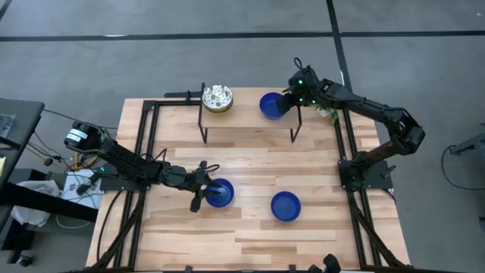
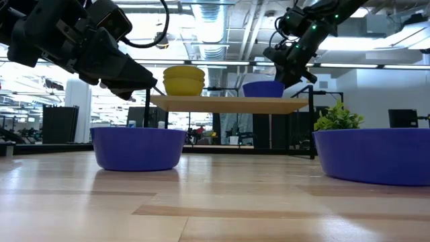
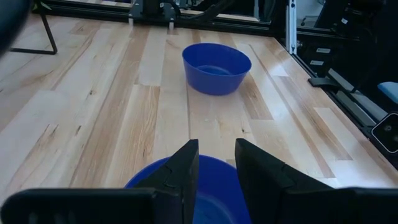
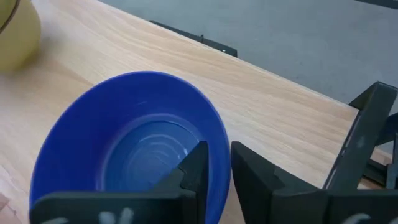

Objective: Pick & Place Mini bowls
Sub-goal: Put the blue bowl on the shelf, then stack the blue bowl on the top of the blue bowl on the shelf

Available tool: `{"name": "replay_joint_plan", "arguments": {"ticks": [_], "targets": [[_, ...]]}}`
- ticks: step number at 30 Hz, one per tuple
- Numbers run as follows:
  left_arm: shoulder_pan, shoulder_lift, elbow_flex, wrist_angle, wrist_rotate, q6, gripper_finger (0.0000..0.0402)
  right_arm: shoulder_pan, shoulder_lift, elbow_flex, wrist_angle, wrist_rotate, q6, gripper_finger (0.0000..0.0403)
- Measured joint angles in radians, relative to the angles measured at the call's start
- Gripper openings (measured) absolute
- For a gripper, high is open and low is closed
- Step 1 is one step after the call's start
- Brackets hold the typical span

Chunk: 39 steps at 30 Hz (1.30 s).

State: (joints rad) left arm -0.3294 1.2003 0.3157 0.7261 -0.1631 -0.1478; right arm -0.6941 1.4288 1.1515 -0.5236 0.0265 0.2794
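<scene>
A raised wooden shelf (image 1: 250, 114) stands at the table's far middle. On it sits a stack of yellow-sided, floral-lined mini bowls (image 1: 217, 98) (image 2: 184, 79) and a blue bowl (image 1: 270, 105) (image 2: 263, 89), which my right gripper (image 1: 286, 101) (image 4: 219, 149) is letting go of. Two more blue bowls rest on their bases on the table: one (image 1: 220, 193) (image 2: 138, 148) below my left gripper (image 1: 204, 188) (image 3: 216, 149), one (image 1: 286, 205) (image 3: 216, 67) to its right. My left gripper is open and hovers above its bowl, over the rim, without touching it. My right gripper is letting go of the shelf's blue bowl at its rim (image 4: 219, 132) on the side toward the table's right. One finger (image 4: 193, 168) is inside the bowl and one (image 4: 249, 177) outside, slanting down from the right. The bowl stands upright with its base on the shelf.
The shelf stands on thin dark legs (image 1: 203, 129) (image 1: 295, 127). Black frame rails (image 1: 144, 152) (image 1: 350, 144) run along the table's left and right sides. A small green plant (image 2: 338, 117) stands at the far right. Bare wood lies between the shelf and the two near bowls.
</scene>
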Motion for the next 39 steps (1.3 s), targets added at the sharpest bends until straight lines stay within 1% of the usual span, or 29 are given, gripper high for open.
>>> {"name": "replay_joint_plan", "arguments": {"ticks": [5,13,37,39], "targets": [[0.0,0.0,0.0,0.0,0.0,0.0,0.0104,0.0,-0.001,0.0,0.0,-0.004,-0.024,0.0071],[0.0,0.0,0.0,0.0,0.0,0.0,0.0104,0.001,-0.002,0.016,0.001,-0.004,-0.051,0.0072],[0.0,0.0,0.0,0.004,0.0,-0.018,0.0104,0.001,-0.006,0.031,-0.035,-0.001,-0.054,0.0072],[0.0,0.0,0.0,0.005,0.0,-0.018,0.0104,0.005,-0.018,0.031,-0.05,-0.011,-0.095,0.0072]]}}
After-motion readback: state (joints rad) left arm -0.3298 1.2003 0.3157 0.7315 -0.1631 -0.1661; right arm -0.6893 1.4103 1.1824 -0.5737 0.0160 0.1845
